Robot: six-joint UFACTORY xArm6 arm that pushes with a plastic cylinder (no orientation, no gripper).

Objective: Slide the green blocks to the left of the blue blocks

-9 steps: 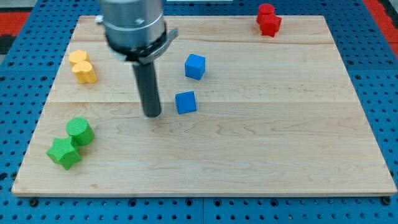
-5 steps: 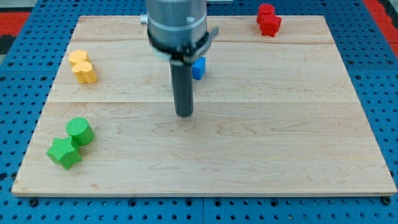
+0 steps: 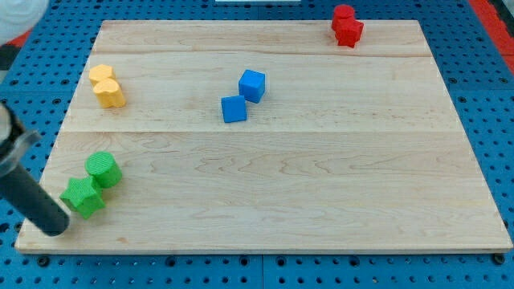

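Camera view: rod cut off at the view's left, my tip (image 3: 55,229) just left of green star block (image 3: 82,197), no pincer visible.

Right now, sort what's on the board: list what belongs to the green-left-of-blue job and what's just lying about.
Job:
- green cylinder
- green star block
- upper blue cube
- lower blue cube
- my tip, at the view's lower left, just left of the green star block

Lying about:
- yellow blocks, at the view's left
- red blocks, at the view's top right
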